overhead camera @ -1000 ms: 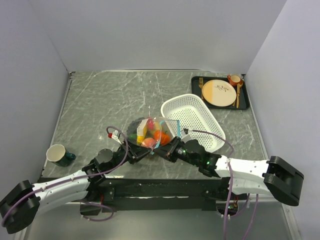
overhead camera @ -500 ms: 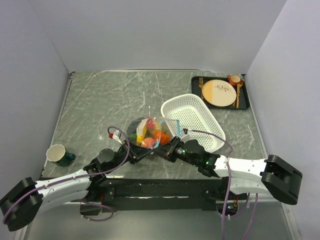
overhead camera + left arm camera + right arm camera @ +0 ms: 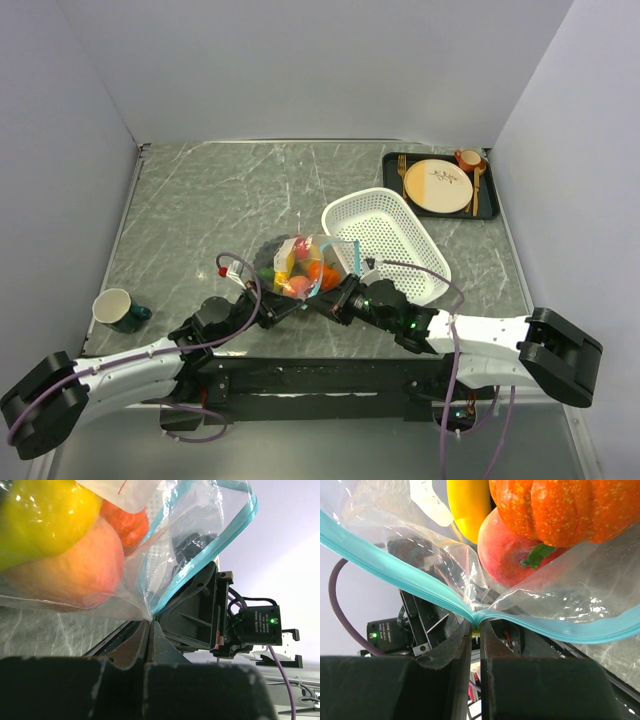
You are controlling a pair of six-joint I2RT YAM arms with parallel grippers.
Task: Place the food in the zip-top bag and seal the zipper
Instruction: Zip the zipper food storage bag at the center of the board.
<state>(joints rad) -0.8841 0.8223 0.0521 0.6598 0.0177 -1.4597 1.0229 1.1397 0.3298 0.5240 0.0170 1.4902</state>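
The clear zip-top bag (image 3: 300, 262) lies near the table's front middle with the toy food inside: a peach (image 3: 75, 565), a yellow piece (image 3: 45, 515), an orange pumpkin (image 3: 570, 510), a banana (image 3: 469, 502). Its teal zipper (image 3: 395, 575) runs around the open mouth on the right side. My left gripper (image 3: 292, 300) is shut on the bag's near corner (image 3: 147, 617). My right gripper (image 3: 328, 298) is shut on the zipper strip (image 3: 476, 620). The two grippers face each other closely.
A white perforated basket (image 3: 385, 240) stands right of the bag. A black tray (image 3: 440, 185) with a beige plate, cup and cutlery sits at the back right. A green mug (image 3: 115, 308) stands at the front left.
Both grippers have stayed in place with the bag's near edge; the bag has barely shifted.
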